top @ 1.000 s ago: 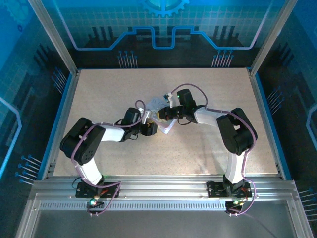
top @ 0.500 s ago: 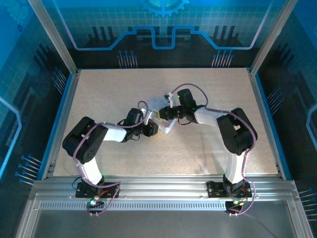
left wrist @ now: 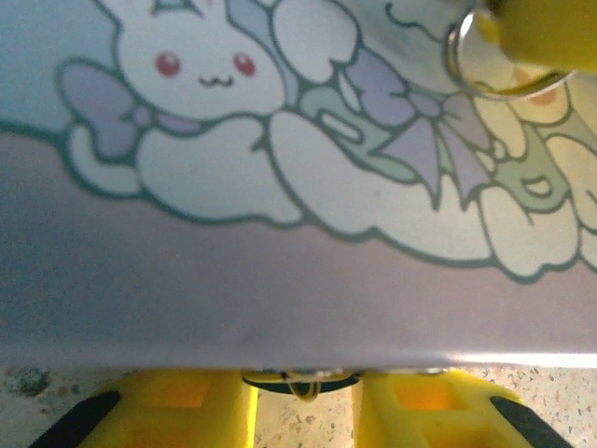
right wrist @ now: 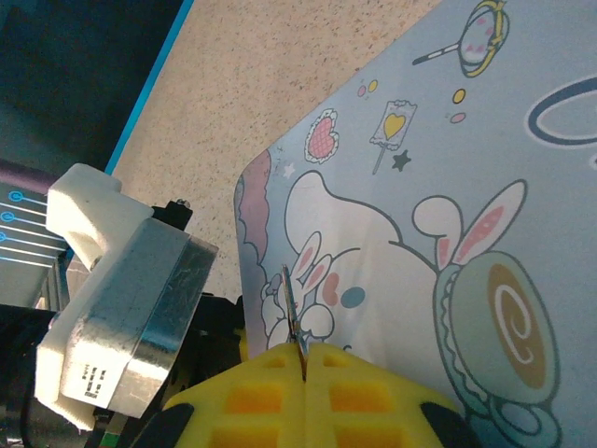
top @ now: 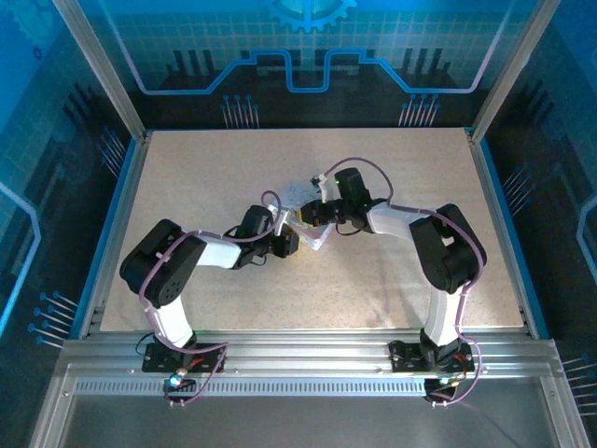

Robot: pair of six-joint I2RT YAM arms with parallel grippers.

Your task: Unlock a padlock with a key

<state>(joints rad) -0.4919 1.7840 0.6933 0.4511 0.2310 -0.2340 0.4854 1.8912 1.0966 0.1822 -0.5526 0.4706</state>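
Clamping the key (right wrist: 292, 308) over the tin box (right wrist: 448, 140) lid, the right tool (right wrist: 305, 359) risks it twisting off-line from the padlock (left wrist: 300, 381) at the box's edge, flanked by the left tool (left wrist: 303, 411), whose grip I cannot tell.

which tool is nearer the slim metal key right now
Right. The right tool is shut on the slim pale metal key, over the lid of the pale cartoon-lidded tin box; the left tool sits at the box's edge, apart from the key.
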